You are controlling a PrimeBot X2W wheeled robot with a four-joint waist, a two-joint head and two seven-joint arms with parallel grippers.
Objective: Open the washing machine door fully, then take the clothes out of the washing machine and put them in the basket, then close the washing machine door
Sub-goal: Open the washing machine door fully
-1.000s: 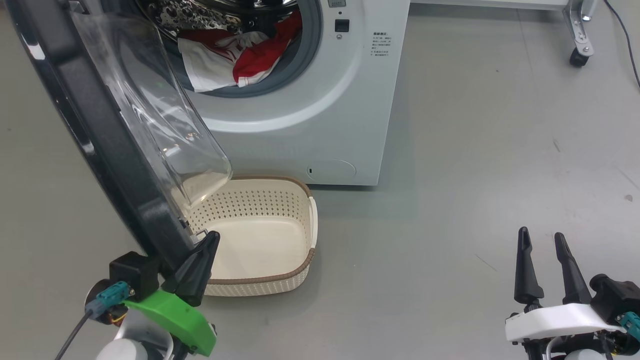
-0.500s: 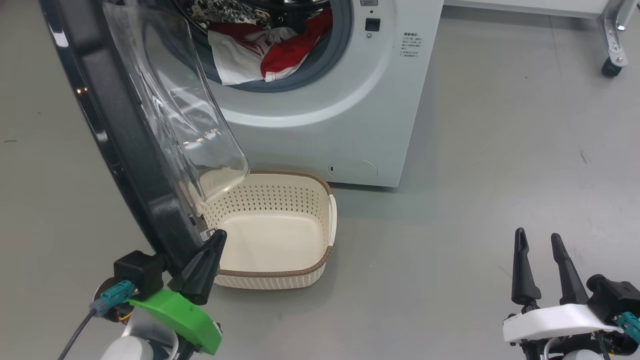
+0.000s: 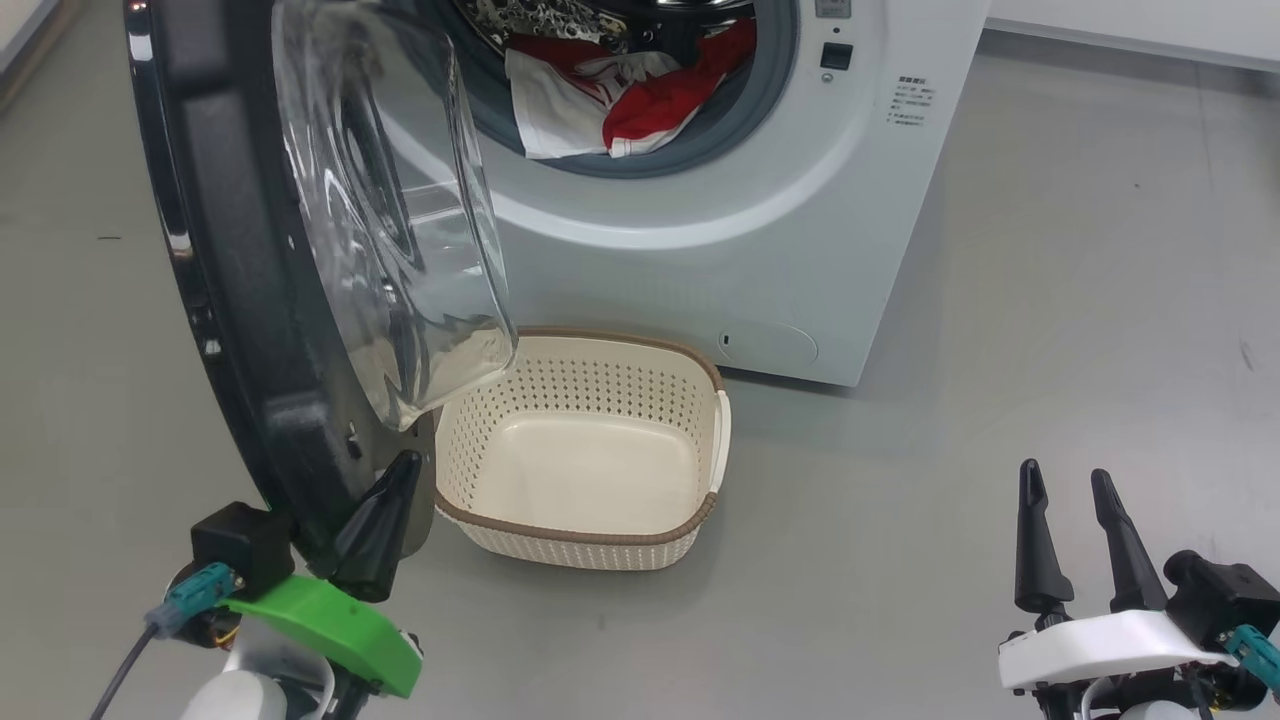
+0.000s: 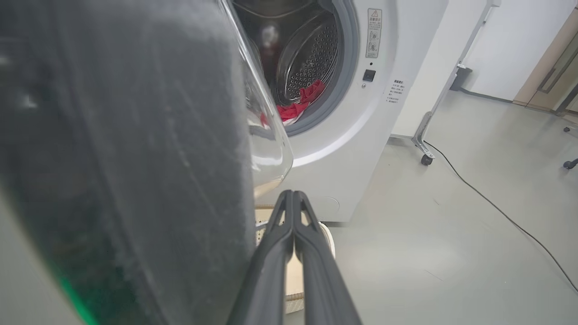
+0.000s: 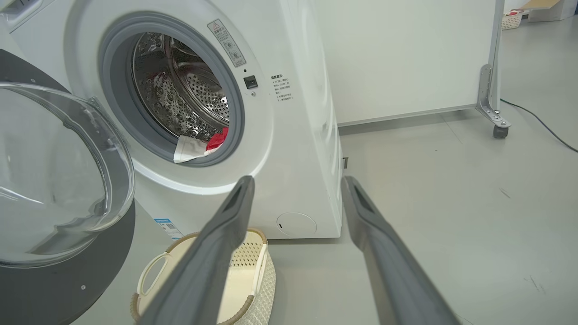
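— What is seen inside the washer [image 3: 800, 250]?

— Red and white clothes [image 3: 610, 95] are piled at the bottom of the steel drum [image 5: 189, 90]. One white part is laid over the grey ring [image 3: 765, 95] at the front.

— And the basket [image 3: 600, 545]?

— It is set on the floor [image 3: 1000, 300], just in front of the washer. Its bare cream bottom is seen. The clear bowl [image 3: 420, 250] of the door [image 3: 250, 300] is hung over its left end.

— How is the door placed?

— It is swung out to the left, and the round hole is open wide.

— How are the grippers held?

— The left gripper [image 4: 289, 195] is pressed together, finger against finger, with nothing clamped between. It is held right beside the door's lower edge; whether it is touched cannot be told. The right gripper [image 3: 1062, 470] is held with its fingers apart, low over the floor, well away from the basket.
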